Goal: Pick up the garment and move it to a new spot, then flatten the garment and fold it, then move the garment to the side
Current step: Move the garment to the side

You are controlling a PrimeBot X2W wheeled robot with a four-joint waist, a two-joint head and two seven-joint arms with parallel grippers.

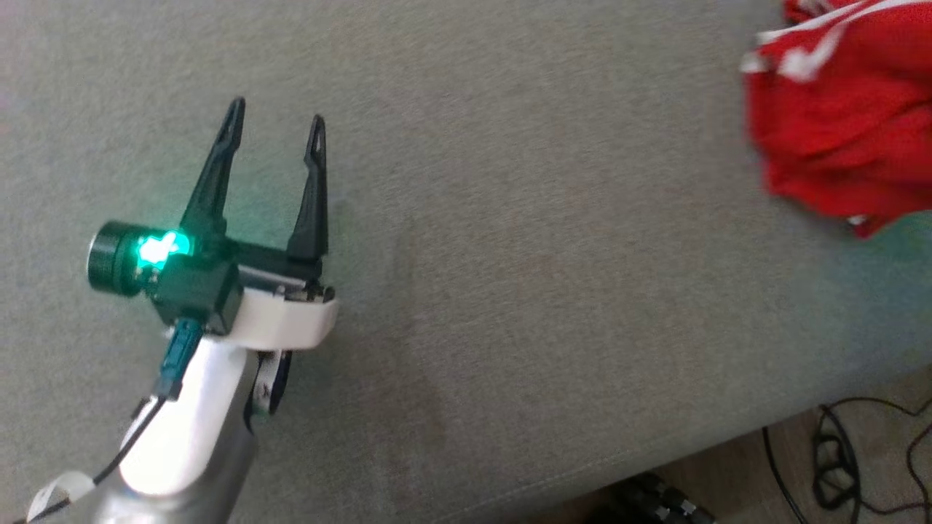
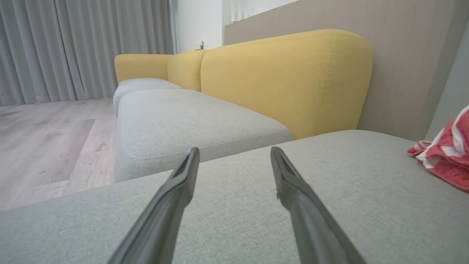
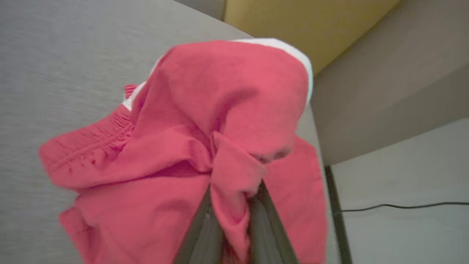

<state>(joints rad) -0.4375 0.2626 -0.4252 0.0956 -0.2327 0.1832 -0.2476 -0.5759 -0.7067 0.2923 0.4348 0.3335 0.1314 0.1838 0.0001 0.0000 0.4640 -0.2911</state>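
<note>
**Red garment gripped for first move**

The right gripper (image 3: 234,196) is clamped on a fold of the red garment (image 1: 837,109), bunched at the grey cushion's (image 1: 510,255) far right. The left gripper (image 1: 277,110) hovers wide open and empty. Likely next: release the garment.

Grey seat cushions (image 2: 190,121) run along in front of rounded yellow backrests (image 2: 285,80), pale grey curtains (image 2: 73,47) dropping to a light wooden floor (image 2: 47,139), a beige wall panel (image 2: 403,55) behind, black cables (image 1: 837,458) trailing below.
</note>
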